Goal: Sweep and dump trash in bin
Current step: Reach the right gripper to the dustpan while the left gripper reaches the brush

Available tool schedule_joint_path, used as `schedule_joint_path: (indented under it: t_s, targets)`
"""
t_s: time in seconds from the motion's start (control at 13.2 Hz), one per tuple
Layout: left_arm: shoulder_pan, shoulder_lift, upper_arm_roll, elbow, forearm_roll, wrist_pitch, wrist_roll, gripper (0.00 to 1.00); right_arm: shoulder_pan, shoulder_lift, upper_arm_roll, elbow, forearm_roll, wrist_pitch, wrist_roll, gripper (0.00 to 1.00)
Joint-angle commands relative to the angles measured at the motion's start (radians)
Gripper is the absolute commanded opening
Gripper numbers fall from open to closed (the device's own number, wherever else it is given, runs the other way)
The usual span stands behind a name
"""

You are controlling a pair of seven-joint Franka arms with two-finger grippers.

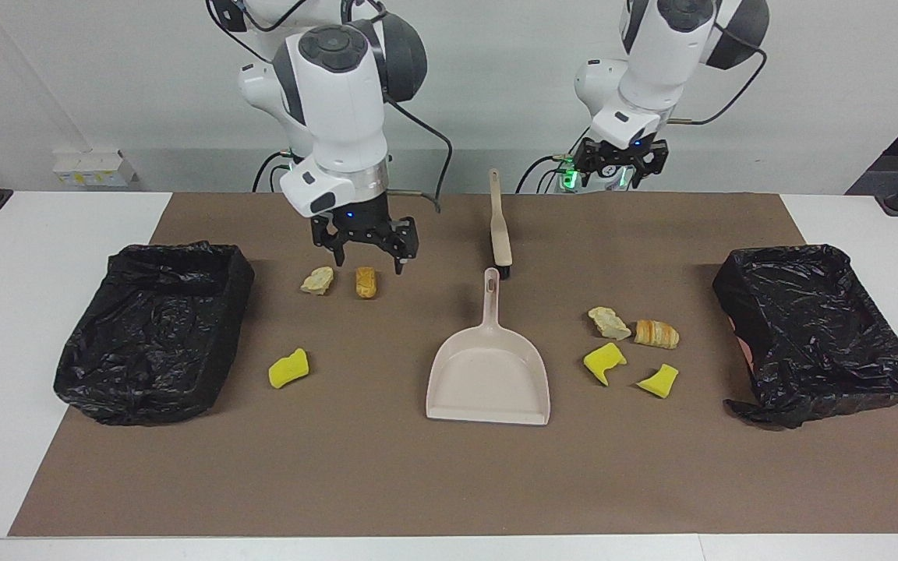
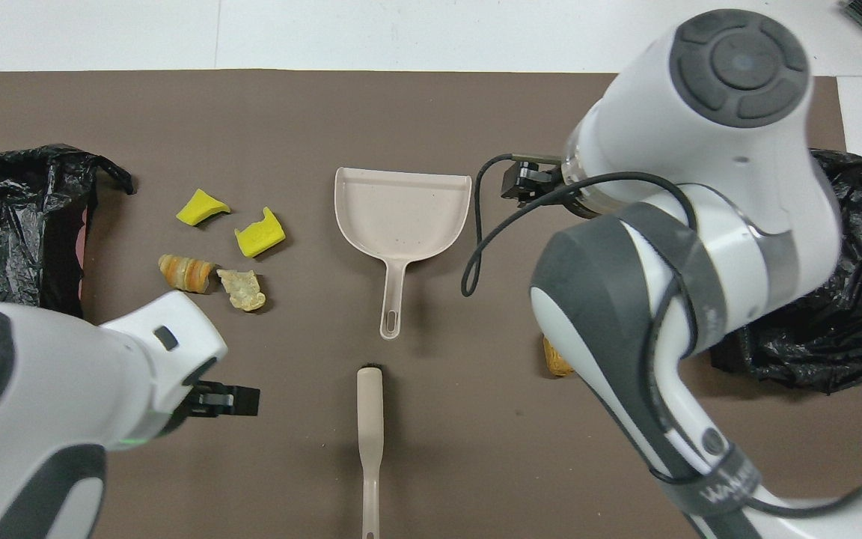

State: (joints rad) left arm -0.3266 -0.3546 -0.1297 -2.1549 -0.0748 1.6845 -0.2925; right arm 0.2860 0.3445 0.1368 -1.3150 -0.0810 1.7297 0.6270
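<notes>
With the dustpan (image 1: 488,374) lying mid-table as my marker, I am hovering the right gripper (image 1: 367,248), jaws released, over trash (image 1: 340,281) toward its arm's end, while the left gripper (image 1: 619,167) is moving empty, released, above the table's robot edge, more trash (image 1: 632,351) lying beside the pan.

We've got two cams: one sits high across the desk (image 1: 44,312) facing the robots, taking in the whole mat; the other hangs above the robots' end looking steeply down, closer in. Both catch the dustpan (image 1: 489,378) and brush (image 1: 500,230) mid-mat.
</notes>
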Motion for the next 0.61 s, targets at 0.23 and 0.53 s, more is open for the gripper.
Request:
schedule_joint_path:
  t_s: [0.23,0.53]
  targets:
    - [-0.264,-0.058,0.019,-0.262,-0.049,0.260,-0.184,1.00,0.082,0.151,-0.003,0.097,-0.052,0.051,0.065,1.00]
    - [-0.455,0.012,0.019,-0.412,-0.053,0.481,-0.330,1.00,0.152,0.211,0.000,0.096,-0.052,0.088,0.143,1.00]
